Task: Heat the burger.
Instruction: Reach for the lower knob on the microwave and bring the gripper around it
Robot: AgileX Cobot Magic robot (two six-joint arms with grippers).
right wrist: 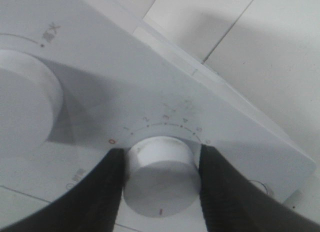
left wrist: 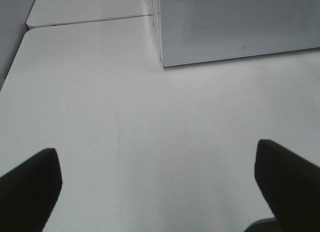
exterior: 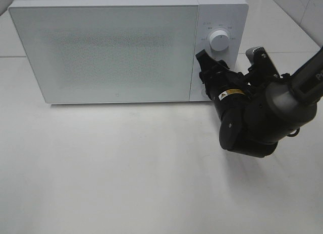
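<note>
While the microwave (exterior: 111, 47) stands on the white desk (exterior: 126, 168) with its door (exterior: 101, 52) closed, the right end effector (right wrist: 161, 159) grasps the lower knob (right wrist: 160, 179) of the control panel. Its two black fingers (right wrist: 100, 192) press against opposite sides of the white knob, which sits squarely between them. A printed arc of numerals, starting with a red zero, curves around the knob just beyond the fingertips. A small red mark shows on the knob's face on the side nearer the wrist. The larger upper knob (exterior: 220, 41) lies beyond the end effector, close to it but not touched.

The left end effector (left wrist: 159, 184) is released. Its dark fingers (left wrist: 30, 187) stand wide apart above the desk, with desk surface showing between them. A front corner of the microwave lies ahead of it, well apart from the fingertips. From the high camera this end effector is out of frame.

The burger appears in none of the views. The frosted door does not reveal whether it is inside, so its place cannot be told.
</note>
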